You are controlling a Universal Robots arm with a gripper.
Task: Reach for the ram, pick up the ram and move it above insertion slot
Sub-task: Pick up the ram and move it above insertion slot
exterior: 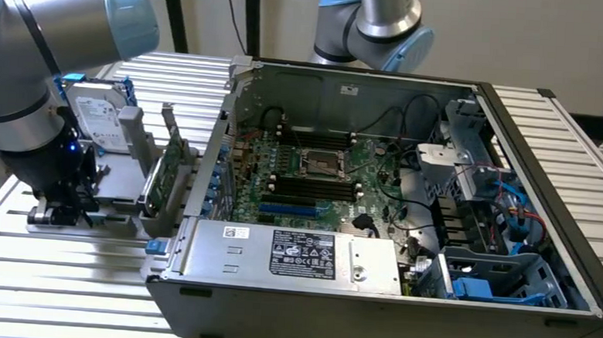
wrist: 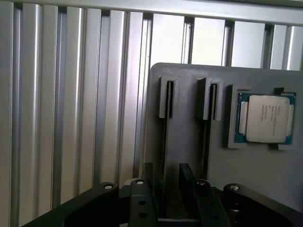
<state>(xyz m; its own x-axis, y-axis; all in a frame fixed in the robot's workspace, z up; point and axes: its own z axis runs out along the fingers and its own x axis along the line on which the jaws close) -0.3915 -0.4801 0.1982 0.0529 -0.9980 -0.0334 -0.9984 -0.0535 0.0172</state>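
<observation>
My pincer [wrist: 165, 168] is matt black, studded with small shiny screws. The worktop [wrist: 71, 118] is ribbed bare metal with a dull sheen. The holder [wrist: 265, 175] is smooth matt grey plastic; the processor [wrist: 266, 118] wears a satin metal lid.

We count: one open black metal computer case [exterior: 376, 316], one green motherboard [exterior: 279, 203], one silver labelled power-supply box [exterior: 225, 250], one silver hard drive [exterior: 96, 123], one square silver-lidded processor chip [wrist: 265, 118], one grey plastic tray [wrist: 265, 182] with two narrow slots [wrist: 169, 97], two grey robot arms [exterior: 40, 39], one black gripper [wrist: 165, 168].
</observation>
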